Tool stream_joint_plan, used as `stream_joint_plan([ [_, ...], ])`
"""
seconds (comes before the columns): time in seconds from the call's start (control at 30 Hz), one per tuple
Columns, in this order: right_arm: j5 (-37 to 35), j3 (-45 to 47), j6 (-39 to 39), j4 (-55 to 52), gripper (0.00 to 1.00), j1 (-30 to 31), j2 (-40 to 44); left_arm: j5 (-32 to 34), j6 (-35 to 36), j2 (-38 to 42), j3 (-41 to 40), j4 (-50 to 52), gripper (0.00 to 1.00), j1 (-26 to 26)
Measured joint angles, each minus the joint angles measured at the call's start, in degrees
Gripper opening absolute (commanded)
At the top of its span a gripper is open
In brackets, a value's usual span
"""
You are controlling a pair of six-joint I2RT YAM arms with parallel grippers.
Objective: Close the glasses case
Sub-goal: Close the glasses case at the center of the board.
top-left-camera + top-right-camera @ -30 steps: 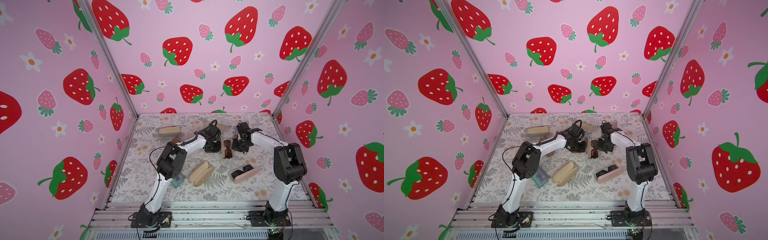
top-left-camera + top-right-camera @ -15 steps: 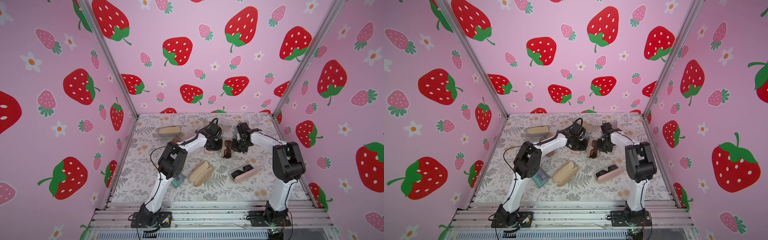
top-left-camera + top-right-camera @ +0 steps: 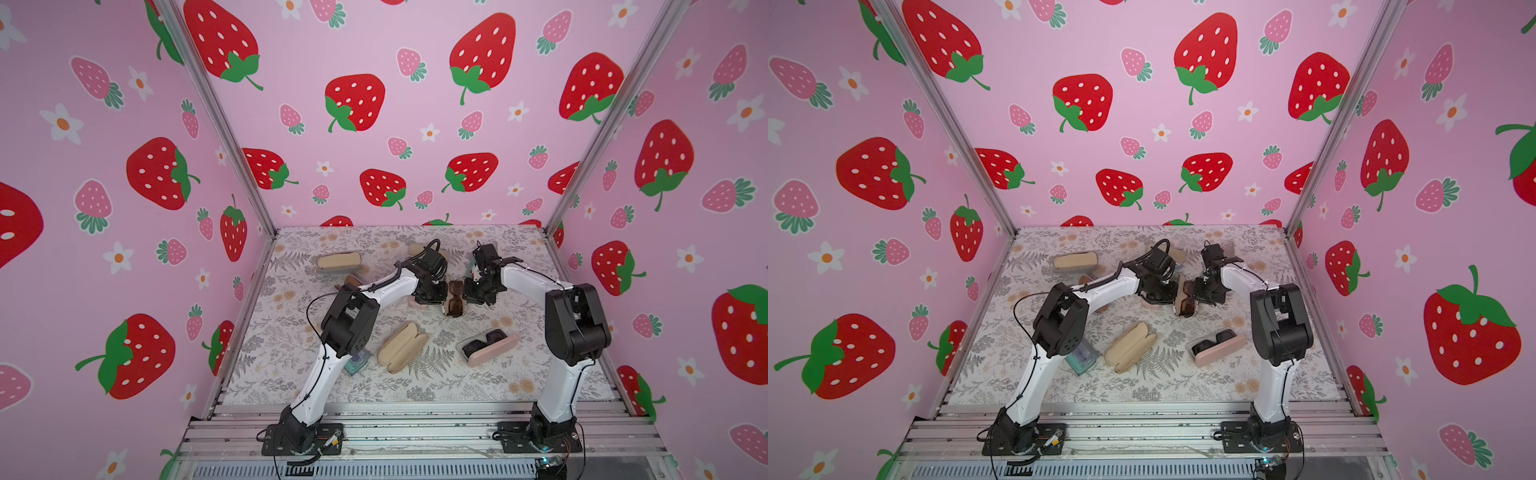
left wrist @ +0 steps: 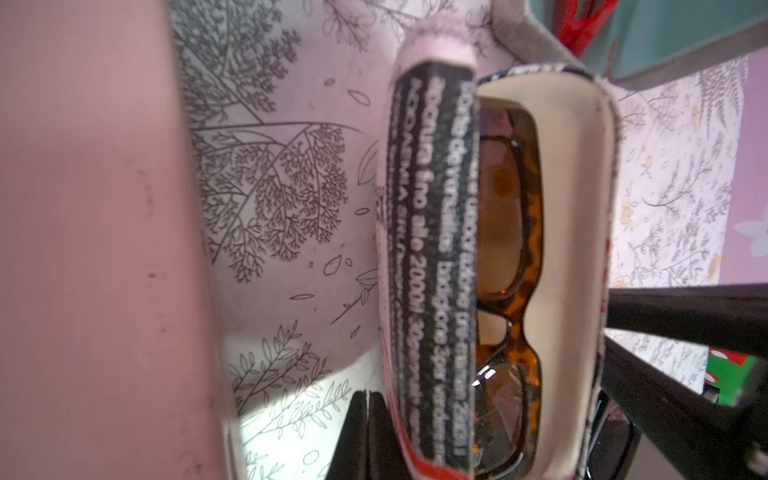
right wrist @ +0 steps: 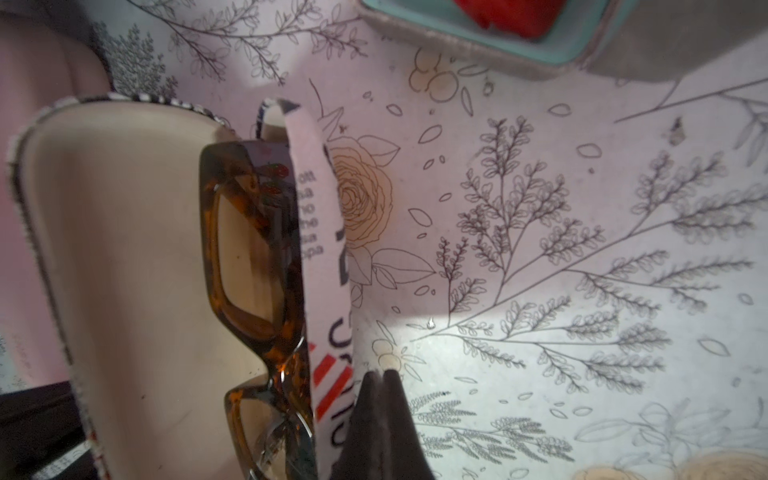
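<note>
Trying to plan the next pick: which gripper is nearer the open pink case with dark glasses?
Right. The right gripper is behind the pink case; the left gripper is farther, across the tortoiseshell-glasses case from it.

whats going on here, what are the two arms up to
Both arms are working on the printed glasses case in the middle of the table. It holds tortoiseshell sunglasses, and its two halves stand partly raised with a gap between them. The left gripper and the right gripper, both shut, sit by the outside of opposite halves, apparently to push them together. The case is not closed yet.
</note>
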State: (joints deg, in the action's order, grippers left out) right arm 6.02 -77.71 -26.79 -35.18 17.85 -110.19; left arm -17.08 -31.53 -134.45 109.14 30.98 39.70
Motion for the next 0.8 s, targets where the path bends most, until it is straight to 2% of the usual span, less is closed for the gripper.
stream_joint_plan([
  [0.8,4.3,0.0,0.0,1.6,0.0,0.5,0.2,1.9,0.0,-0.9,1.7,3.7,0.0,0.2],
])
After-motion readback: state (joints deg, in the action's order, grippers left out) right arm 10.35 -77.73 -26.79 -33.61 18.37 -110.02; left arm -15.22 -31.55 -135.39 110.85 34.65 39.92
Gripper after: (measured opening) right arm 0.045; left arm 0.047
